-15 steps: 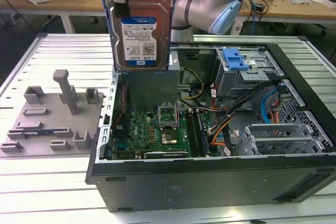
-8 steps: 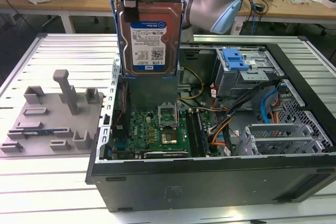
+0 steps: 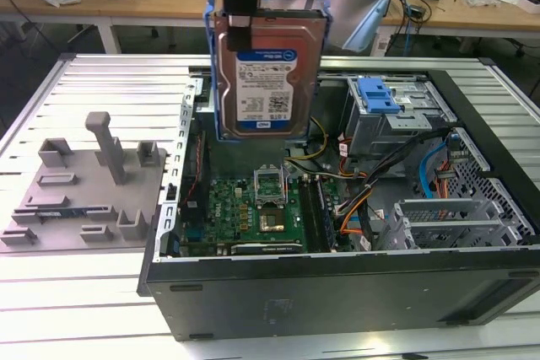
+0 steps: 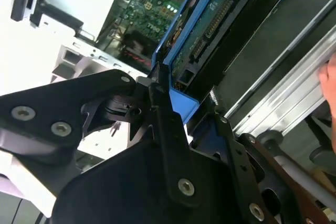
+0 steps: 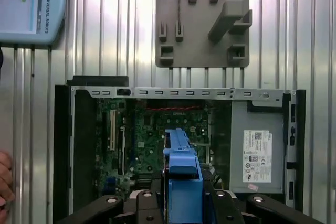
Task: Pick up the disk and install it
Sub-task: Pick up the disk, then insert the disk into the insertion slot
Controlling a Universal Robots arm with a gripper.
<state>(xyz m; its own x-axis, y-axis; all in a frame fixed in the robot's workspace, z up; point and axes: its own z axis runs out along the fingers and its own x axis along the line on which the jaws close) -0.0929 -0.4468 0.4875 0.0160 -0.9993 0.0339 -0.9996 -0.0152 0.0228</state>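
Exterior view: fingers (image 3: 239,33) pinch the disk (image 3: 268,73) upright above the open case (image 3: 337,284); carrying wants a firm grip, clear of cables (image 3: 363,200).

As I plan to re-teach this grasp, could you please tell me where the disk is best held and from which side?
Grip the disk at its upper short end, pinching across its thin thickness, coming from above. It hangs upright over the open case, and the gripper is shut on it that way.
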